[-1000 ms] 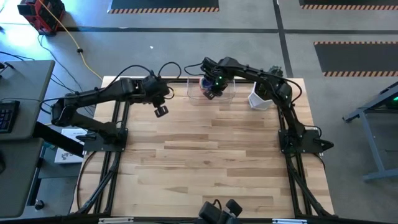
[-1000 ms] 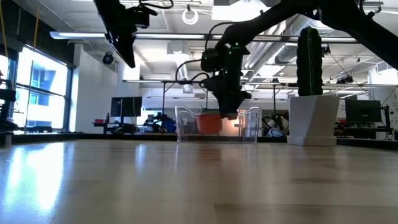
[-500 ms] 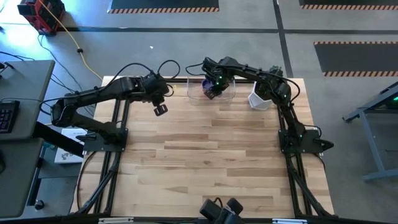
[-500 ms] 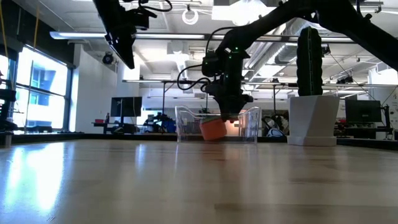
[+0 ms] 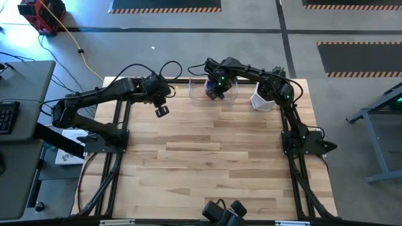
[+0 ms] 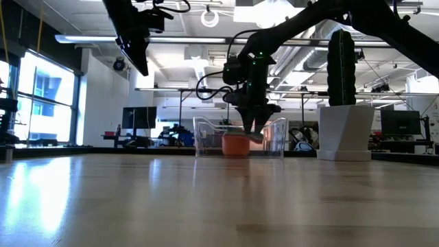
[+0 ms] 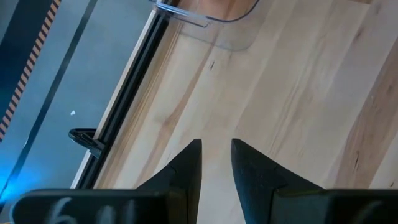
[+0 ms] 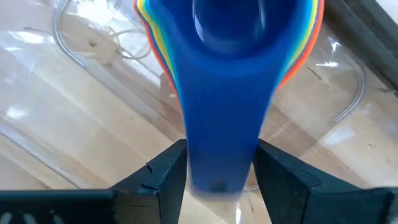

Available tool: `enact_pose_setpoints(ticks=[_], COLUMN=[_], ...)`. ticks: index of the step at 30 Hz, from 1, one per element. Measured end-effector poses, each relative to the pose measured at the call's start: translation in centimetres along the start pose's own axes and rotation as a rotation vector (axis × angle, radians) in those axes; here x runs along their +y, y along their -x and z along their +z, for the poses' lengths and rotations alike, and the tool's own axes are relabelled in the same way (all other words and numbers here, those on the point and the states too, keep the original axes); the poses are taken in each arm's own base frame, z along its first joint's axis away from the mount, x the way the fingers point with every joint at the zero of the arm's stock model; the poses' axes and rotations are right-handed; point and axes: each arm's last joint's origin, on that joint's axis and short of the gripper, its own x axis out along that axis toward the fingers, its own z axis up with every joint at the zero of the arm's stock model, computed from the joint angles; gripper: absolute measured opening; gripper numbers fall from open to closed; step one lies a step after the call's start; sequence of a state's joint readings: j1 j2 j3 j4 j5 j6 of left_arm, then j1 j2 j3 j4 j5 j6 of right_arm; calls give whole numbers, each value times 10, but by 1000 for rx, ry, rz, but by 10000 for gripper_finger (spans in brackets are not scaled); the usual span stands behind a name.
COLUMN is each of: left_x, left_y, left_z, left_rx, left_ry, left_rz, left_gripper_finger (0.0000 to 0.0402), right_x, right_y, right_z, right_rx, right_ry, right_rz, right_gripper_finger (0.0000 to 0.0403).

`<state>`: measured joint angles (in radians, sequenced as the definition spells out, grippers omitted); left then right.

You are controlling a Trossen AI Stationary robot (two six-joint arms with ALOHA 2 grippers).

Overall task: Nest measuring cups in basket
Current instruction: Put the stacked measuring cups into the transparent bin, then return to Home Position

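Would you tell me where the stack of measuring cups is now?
In the low view, the measuring cups sit inside the basket, under the right gripper, left of the cactus pot.

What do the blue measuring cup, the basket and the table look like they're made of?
Blue measuring cup: likely plastic, smooth with a soft sheen and one even colour, nested on top of the coloured stack.
Basket: clear, glossy plastic by the look; the wood shows through its walls.
Table: pale wooden planks with visible grain, apparently a satin finish.

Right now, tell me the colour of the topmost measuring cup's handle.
Blue; the topmost measuring cup shows best in the right wrist view.
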<state>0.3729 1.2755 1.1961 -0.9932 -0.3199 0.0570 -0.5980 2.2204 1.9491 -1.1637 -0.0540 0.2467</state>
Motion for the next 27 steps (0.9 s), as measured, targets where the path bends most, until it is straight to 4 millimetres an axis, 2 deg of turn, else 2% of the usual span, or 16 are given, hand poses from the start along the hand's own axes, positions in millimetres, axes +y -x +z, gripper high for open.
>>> enact_pose_setpoints(ticks=[8,12,16,21,27], left_x=[0,-3,-5,-6,-2], left_y=[0,0,0,1,17], left_z=[0,0,0,0,-4], left_rx=[-1,-5,-8,-10,-84], left_ry=[0,1,21,28,68], left_rz=[-14,-91,-172,-217,-289], left_gripper_finger=[78,78,78,78,78], right_x=[0,1,3,13,41], right_y=[1,14,36,73,114], right_z=[-1,0,5,10,2], right_rx=[15,18,-18,-112,-243], right_ry=[-19,-16,-14,13,156], right_rz=[3,2,12,38,108], right_gripper_finger=[205,220,223,223,223])
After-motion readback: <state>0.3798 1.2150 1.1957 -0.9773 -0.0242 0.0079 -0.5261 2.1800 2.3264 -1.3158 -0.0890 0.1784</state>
